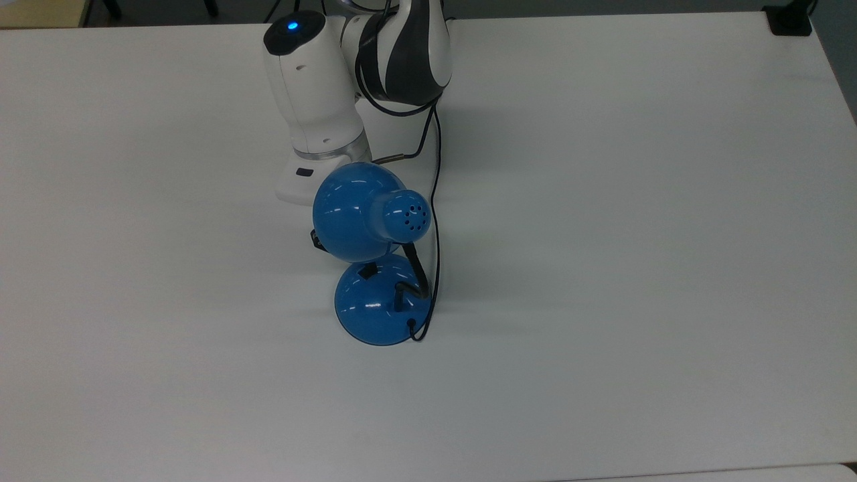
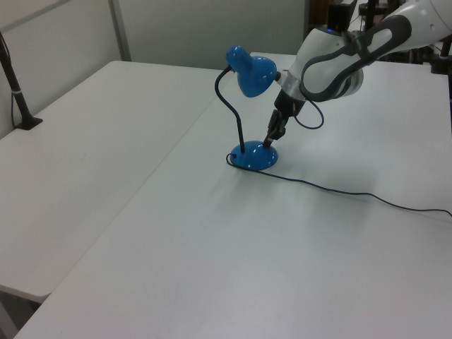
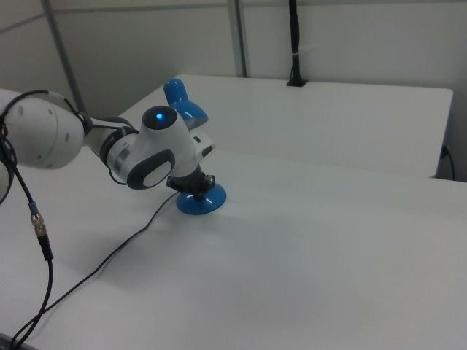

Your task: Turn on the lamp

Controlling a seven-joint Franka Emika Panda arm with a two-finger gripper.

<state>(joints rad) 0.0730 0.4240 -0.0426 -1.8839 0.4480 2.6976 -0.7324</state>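
The lamp [image 1: 371, 261] is standing upright on the white tabletop [image 1: 636, 234], near the middle of the top view and slightly toward the top view's left. Its round blue base [image 2: 253, 157] is resting flat on the surface. The black neck [image 2: 227, 106] is rising from the base in a curve and carrying the domed shade [image 2: 253, 72] above it. In the top view the shade [image 1: 361, 213] is overhanging the upper edge of the base [image 1: 375, 309], with its vent holes facing up and toward the top view's right. A small black switch [image 1: 367, 271] is sitting on the dome of the base just below the shade.

The thin black cord [image 2: 339, 191] is leaving the base and trailing across the tabletop toward the left view's right edge.

The white arm [image 1: 315, 87] is reaching down from the top view's upper edge, with a blue indicator light on its upper housing. In the left view the gripper [image 2: 272, 138] is pointing down at a slant, with its tip meeting the base on the left view's right side, under the shade. The jaws are closed, and nothing is visibly held between them. In the right view the arm [image 3: 149, 157] is covering most of the lamp, leaving the shade [image 3: 182, 102] and the edge of the base [image 3: 204, 202] exposed.
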